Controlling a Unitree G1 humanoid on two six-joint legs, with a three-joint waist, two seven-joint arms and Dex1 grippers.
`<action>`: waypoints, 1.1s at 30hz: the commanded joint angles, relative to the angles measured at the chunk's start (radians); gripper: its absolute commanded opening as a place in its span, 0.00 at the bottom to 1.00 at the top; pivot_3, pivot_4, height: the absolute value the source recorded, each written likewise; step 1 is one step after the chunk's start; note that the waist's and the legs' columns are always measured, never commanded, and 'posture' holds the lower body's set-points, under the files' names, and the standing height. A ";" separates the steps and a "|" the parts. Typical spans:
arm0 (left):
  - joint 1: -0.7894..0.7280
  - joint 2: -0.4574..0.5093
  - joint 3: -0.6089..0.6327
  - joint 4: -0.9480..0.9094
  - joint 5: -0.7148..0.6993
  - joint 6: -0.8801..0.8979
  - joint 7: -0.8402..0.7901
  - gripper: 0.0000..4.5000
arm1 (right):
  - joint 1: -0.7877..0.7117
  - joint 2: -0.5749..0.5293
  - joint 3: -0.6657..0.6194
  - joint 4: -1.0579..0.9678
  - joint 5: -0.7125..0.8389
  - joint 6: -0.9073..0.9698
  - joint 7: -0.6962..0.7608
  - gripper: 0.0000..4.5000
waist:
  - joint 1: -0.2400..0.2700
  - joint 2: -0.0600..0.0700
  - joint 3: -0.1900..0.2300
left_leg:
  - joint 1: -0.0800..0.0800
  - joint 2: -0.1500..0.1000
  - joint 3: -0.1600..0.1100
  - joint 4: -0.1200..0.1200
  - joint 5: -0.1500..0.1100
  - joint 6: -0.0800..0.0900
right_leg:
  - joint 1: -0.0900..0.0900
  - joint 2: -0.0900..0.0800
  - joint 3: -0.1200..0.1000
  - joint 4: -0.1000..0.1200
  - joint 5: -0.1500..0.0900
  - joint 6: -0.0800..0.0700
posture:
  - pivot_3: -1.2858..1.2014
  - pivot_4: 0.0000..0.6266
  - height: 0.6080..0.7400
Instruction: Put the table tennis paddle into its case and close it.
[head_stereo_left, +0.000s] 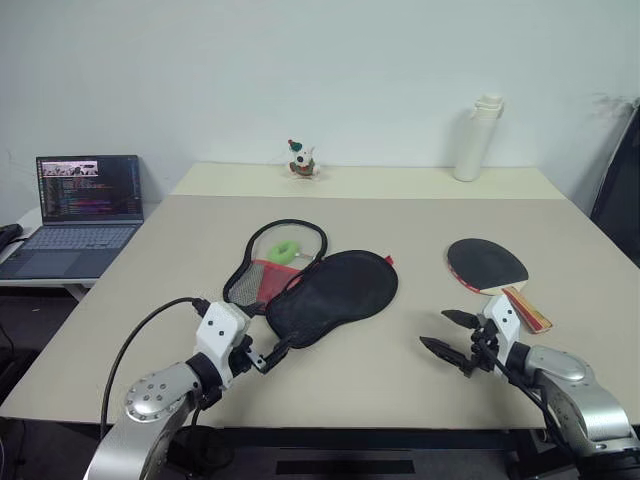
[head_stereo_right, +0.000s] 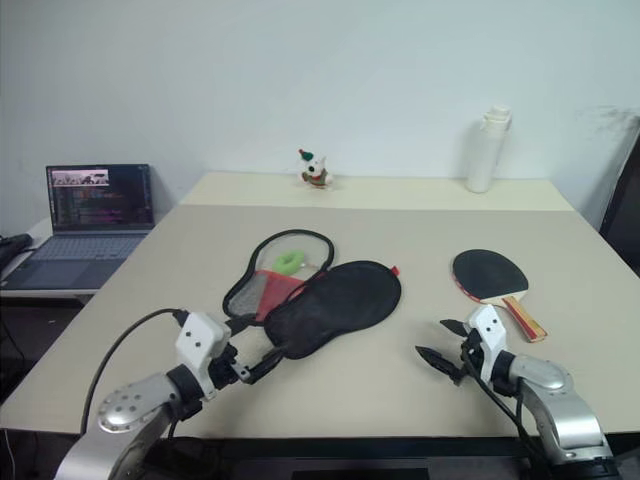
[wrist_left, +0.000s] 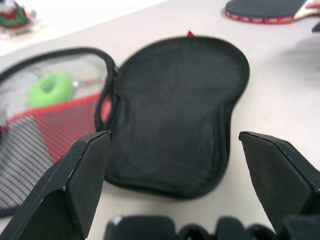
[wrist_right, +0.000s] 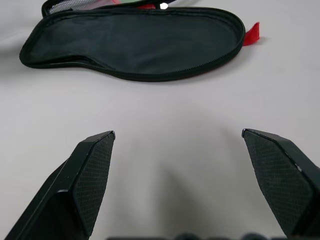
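Table tennis paddle (head_stereo_left: 487, 266) lying flat at three o'clock of the unzipped case (head_stereo_left: 335, 295); right gripper (head_stereo_left: 447, 345) and left gripper (head_stereo_left: 275, 352) hovering spread, empty (light, stiff; take hold at the handle).

Soft, even light falls from overhead, bright without harshness. The table (head_stereo_left: 420, 230) shows no glare, and shadows beneath objects stay faint and short. The white wall behind is evenly lit, dimming slightly toward the far right corner. The laptop (head_stereo_left: 85, 200) screen at far left glows on its own. In the left wrist view the case (wrist_left: 175, 115) is softly blurred, while the near fingers (wrist_left: 75, 185) are in focus. The head views are sharp across the scene.
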 joint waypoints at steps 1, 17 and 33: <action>-0.020 -0.004 -0.008 0.027 0.000 -0.050 -0.028 1.00 | 0.013 -0.034 -0.020 -0.056 0.014 0.011 0.010 0.99 | 0.000 0.000 0.000 | 0.000 0.000 0.000 0.000 0.000 0.000 | 0.000 0.000 0.000 0.000 0.000 0.000 | 0.52 0.24 1.00; -0.282 0.025 -0.083 0.284 -0.082 -0.069 -0.340 1.00 | 0.075 -0.112 -0.147 -0.317 0.127 0.202 -0.070 0.99 | 0.002 0.000 0.000 | 0.000 0.000 0.002 0.000 0.000 0.000 | 0.000 0.000 0.000 0.000 0.000 0.000 | 0.52 0.24 1.00; -0.484 0.118 -0.246 0.634 0.094 -0.251 -0.633 1.00 | 0.087 -0.075 -0.114 -0.351 0.134 0.197 -0.122 0.99 | 0.002 0.000 0.000 | -0.001 0.000 0.004 0.000 0.000 0.000 | -0.001 0.001 0.000 -0.001 0.000 0.001 | 0.52 0.24 1.00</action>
